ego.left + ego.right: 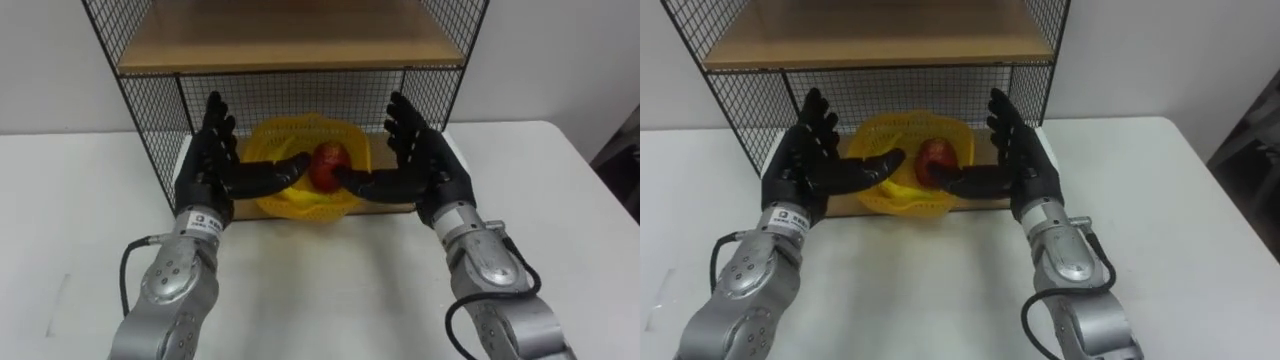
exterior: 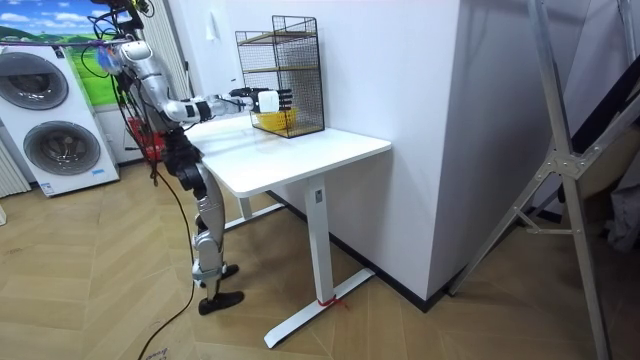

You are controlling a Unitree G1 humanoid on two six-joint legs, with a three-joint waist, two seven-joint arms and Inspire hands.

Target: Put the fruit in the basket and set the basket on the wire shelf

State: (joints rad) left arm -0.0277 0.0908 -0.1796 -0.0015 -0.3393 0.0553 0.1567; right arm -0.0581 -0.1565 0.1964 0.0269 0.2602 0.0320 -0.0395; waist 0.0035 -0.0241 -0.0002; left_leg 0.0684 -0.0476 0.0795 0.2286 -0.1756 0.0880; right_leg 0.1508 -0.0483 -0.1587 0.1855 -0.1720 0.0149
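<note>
Left hand (image 1: 207,168): black fingers straight and spread, palm turned inward, thumb reaching right across the near side of the basket (image 1: 268,138). It holds nothing. Right hand (image 1: 430,168): the mirror of it, fingers flat and wide, thumb reaching left. I cannot tell whether either thumb touches the basket rim. Forearms are brushed silver metal. The print on the white tag at the left wrist is too small to read.

Basket: yellow plastic, open lattice weave, round with a wavy rim. It sits on the bottom board of the wire shelf (image 1: 150,130), between the two palms. Inside it is a red apple (image 1: 328,163), smooth and glossy, with a yellow fruit low beside it whose kind is unclear.

Shelf: black square-mesh wire on the sides and back, with pale wooden boards. The upper board (image 1: 280,38) is matte. It stands at the far edge of the smooth white table (image 1: 320,290), against a white wall.

Room view: the robot stands at the table's left end, both arms stretched to the shelf. Washing machines (image 2: 50,130) are behind it.
</note>
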